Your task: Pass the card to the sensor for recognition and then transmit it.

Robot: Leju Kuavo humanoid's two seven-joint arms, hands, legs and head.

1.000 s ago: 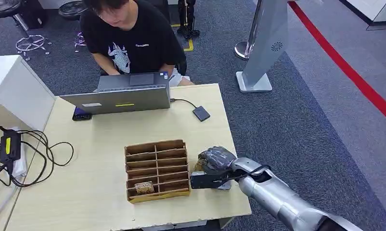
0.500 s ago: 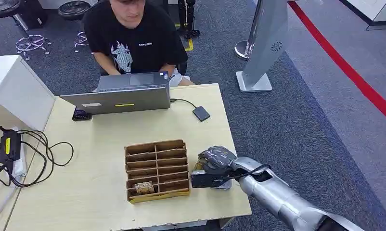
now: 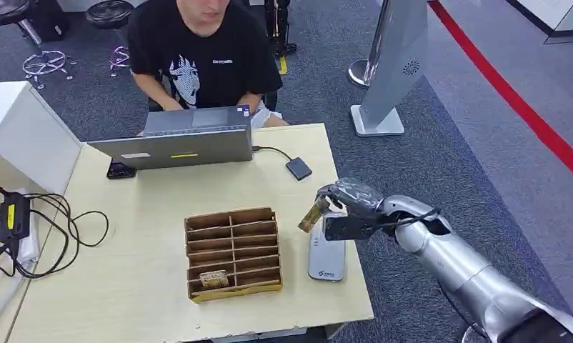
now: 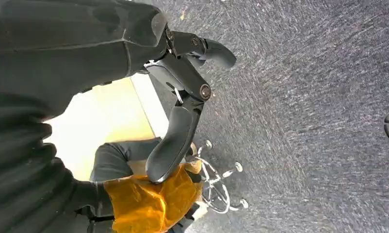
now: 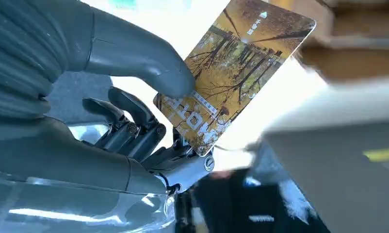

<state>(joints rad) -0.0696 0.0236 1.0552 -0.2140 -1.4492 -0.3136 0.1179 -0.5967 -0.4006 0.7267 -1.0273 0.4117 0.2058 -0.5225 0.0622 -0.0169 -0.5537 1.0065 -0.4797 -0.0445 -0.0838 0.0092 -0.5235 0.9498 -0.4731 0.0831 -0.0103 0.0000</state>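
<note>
Golden-yellow and printed with an autumn avenue of bare trees plus a strip of white lettering, the thin plastic card (image 5: pixel 231 77) is sitting pinched in my right hand (image 3: pixel 344 204), my thick grey thumb pressing on its printed face and my darker fingers (image 5: pixel 129 119) backing it from behind. I am gripping it by one short end, so most of the picture side is sticking out free, which I judge is what lets the bare part face a reader. In the head view the card (image 3: pixel 313 214) is hanging tilted in the air above the pale wooden table (image 3: pixel 141 286), just over the far end of the flat grey oblong sensor pad (image 3: pixel 326 259) lying near the table's right edge, not touching it.

Beside the pad, the brown cardboard divided tray (image 3: pixel 233 250) is standing with another small card (image 3: pixel 213 279) lying in one front slot. Farther off, a person in a black T-shirt (image 3: pixel 205 57) is sitting behind an open grey laptop (image 3: pixel 176 146), probably the one I am to pass the card to after the reading.

My left hand (image 4: pixel 183 111) is hanging over dark carpet, fingers apart and holding nothing.
</note>
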